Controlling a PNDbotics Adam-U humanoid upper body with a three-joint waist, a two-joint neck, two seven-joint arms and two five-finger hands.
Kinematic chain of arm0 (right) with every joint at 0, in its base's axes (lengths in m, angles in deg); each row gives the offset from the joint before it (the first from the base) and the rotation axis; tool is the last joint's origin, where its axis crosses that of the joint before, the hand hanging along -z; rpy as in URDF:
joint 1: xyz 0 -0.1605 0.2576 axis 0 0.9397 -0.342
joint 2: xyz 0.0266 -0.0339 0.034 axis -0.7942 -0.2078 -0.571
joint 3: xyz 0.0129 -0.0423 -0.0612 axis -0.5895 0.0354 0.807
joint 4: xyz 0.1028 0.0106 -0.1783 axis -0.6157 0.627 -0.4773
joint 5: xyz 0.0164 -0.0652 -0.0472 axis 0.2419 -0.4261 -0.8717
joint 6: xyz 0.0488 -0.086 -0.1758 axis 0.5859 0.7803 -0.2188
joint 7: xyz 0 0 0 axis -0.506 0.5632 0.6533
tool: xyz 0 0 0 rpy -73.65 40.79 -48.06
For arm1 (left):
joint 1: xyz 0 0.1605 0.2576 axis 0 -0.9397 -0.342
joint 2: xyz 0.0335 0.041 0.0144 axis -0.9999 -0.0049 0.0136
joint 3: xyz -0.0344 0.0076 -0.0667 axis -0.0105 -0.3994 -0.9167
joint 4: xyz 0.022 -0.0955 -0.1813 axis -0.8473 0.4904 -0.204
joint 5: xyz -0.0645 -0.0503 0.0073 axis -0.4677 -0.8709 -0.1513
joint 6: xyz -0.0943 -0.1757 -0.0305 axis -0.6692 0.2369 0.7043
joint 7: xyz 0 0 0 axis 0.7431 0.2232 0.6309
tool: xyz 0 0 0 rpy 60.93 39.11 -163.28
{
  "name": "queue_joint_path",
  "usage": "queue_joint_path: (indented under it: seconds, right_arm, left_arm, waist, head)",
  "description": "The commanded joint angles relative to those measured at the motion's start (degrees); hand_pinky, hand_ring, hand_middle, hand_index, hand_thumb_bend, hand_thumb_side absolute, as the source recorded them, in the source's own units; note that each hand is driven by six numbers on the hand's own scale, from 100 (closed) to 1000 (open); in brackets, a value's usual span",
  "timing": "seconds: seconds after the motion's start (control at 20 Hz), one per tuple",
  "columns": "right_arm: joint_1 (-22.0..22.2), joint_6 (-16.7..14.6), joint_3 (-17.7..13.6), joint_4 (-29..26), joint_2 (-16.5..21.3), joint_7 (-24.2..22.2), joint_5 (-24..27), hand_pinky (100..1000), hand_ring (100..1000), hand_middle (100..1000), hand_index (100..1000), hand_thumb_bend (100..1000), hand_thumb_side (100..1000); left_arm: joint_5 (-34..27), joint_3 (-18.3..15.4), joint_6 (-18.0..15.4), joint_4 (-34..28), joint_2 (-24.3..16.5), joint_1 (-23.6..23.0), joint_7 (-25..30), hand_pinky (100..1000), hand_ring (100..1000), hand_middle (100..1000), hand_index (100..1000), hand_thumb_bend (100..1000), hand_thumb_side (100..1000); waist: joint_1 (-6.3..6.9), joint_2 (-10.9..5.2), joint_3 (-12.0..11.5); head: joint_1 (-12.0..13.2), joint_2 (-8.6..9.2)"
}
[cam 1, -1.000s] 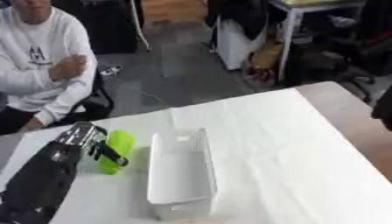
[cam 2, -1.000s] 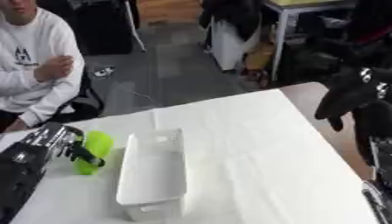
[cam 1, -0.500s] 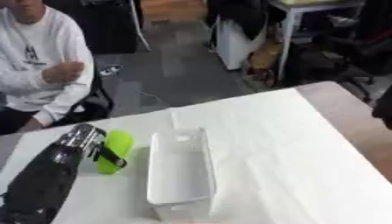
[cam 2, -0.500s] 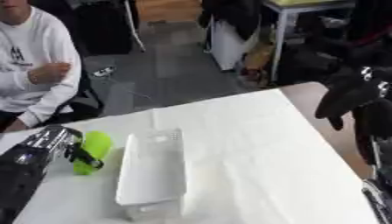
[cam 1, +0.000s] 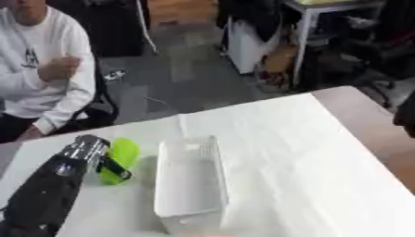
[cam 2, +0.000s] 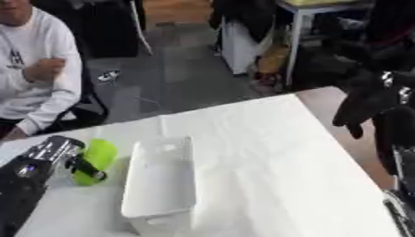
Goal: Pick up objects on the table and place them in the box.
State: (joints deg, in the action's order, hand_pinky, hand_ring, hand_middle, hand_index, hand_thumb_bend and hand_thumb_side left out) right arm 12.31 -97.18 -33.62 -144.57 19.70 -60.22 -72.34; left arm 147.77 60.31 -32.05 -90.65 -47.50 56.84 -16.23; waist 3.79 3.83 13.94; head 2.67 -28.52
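A long white plastic box (cam 1: 193, 183) with perforated walls stands on the white-covered table (cam 1: 300, 157), its open top facing up and its inside apparently empty, so nothing seems to have been placed yet. Just left of the box lies a bright lime-green object, the only loose thing on the table that can be made out; what exactly it is cannot be told.

The robot's left hand (cam 1: 81, 150), black with a silvery end, lies right beside that green object, on the side away from the box, and appears to touch it. Its black fingers can be made out across the object, but whether it is grasping is not clear. Its position suggests the pick-up is the step in hand, with the green object near enough to the box for a short carry over the wall.

The right hand (cam 2: 366, 102) hangs well to the right of the box, over the bare wooden table edge, fingers drooping and relaxed, holding nothing, likely parked out of the way.
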Motion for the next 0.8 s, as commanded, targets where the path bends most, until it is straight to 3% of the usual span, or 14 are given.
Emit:
queue_joint_path:
  seconds: [0.05, 0.1, 0.15, 0.2, 0.3, 0.4, 0.8]
  right_arm:
    - [-1.01, 0.0, -0.08, -0.57, 0.27, -0.14, 0.26, 100, 381, 436, 519, 100, 705]
    - [-1.0, -0.01, -0.09, -0.57, 0.27, -0.15, 0.28, 100, 382, 436, 519, 100, 705]
    - [-1.0, -0.02, -0.1, -0.57, 0.27, -0.15, 0.29, 100, 382, 436, 519, 100, 699]
    - [-0.97, 0.0, -0.09, -0.57, 0.29, -0.16, 0.29, 100, 382, 436, 519, 100, 706]
    - [-0.92, 0.02, -0.08, -0.57, 0.32, -0.18, 0.29, 100, 382, 436, 519, 100, 706]
    - [-0.83, 0.03, -0.06, -0.57, 0.36, -0.2, 0.28, 100, 382, 436, 520, 100, 706]
    - [-0.25, 0.07, 0.04, -0.57, 0.73, -0.33, 0.18, 100, 382, 437, 520, 100, 707]
  left_arm:
    - [0.58, -0.59, 0.08, -0.29, -0.68, 0.54, -0.5, 326, 548, 582, 524, 449, 805]
    - [0.52, -0.65, 0.18, -0.51, -0.67, 0.5, -1.1, 283, 512, 531, 459, 285, 804]
    - [0.41, -0.69, 0.35, -0.65, -0.66, 0.4, -1.87, 259, 494, 501, 422, 285, 804]
    - [0.32, -0.72, 0.63, -0.9, -0.7, 0.4, -2.99, 190, 437, 400, 295, 142, 792]
    - [0.29, -0.61, 1.02, -1.19, -0.8, 0.48, -5.31, 103, 365, 294, 200, 138, 782]
    - [0.52, -0.43, 0.82, -1.42, -1.03, 0.8, -7.43, 100, 272, 198, 157, 134, 782]
    - [1.72, -0.11, -1.05, -2.96, -2.62, 2.85, -14.34, 100, 193, 137, 120, 127, 798]
  waist:
    - [-0.21, -0.6, 0.02]
    - [-0.2, -0.59, 0.01]
    - [-0.19, -0.58, 0.01]
    - [-0.19, -0.58, 0.0]
    - [-0.2, -0.58, -0.04]
    - [-0.21, -0.62, -0.1]
    - [-0.22, -1.09, -0.63]
  head:
    - [0.58, 0.55]
    - [0.6, 0.49]
    - [0.61, 0.46]
    - [0.59, 0.41]
    - [0.6, 0.29]
    - [0.69, 0.11]
    - [0.97, -0.04]
